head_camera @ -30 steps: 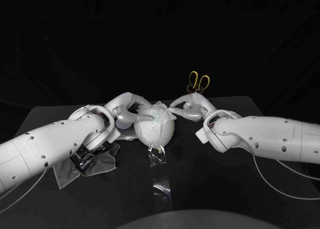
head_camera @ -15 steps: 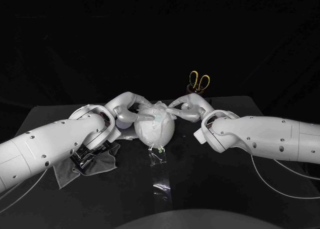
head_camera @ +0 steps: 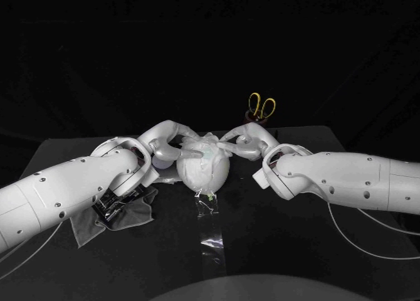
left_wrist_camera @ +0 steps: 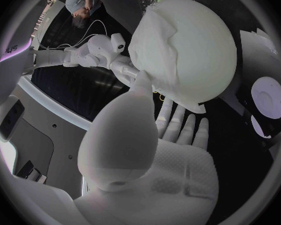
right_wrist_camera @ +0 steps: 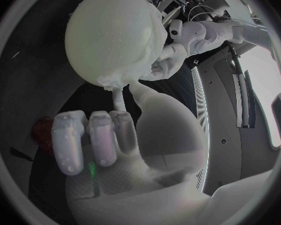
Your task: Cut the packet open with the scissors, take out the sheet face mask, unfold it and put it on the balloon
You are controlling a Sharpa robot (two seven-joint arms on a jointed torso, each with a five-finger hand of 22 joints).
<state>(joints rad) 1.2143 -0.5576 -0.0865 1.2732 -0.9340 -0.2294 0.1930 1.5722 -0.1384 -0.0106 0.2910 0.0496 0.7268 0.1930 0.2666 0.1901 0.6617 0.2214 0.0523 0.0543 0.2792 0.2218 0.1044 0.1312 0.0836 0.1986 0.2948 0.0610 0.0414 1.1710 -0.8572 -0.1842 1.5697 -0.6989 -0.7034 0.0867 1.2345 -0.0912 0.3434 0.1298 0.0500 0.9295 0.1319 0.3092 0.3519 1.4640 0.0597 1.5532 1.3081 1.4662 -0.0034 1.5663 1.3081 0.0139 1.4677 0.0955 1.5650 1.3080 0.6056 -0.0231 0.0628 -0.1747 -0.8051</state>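
Black tabletop (head_camera: 291,251), room behind was dark, balloon (left_wrist_camera: 209,40) mid-table. Left hand (head_camera: 167,141) was spread, thumb pressing the sheet face mask (left_wrist_camera: 156,55); right hand (head_camera: 246,141) pinched its edge. Scissors (head_camera: 261,106) stood behind.

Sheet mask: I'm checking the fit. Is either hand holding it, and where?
Left hand and right hand touch the sheet mask at opposite sides of the balloon; neither plainly grips it.

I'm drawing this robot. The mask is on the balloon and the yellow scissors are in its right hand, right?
Not quite. The yellow scissors stand behind the balloon, in no hand, as the head view shows. The mask is on the balloon, and the right hand reaches to it.
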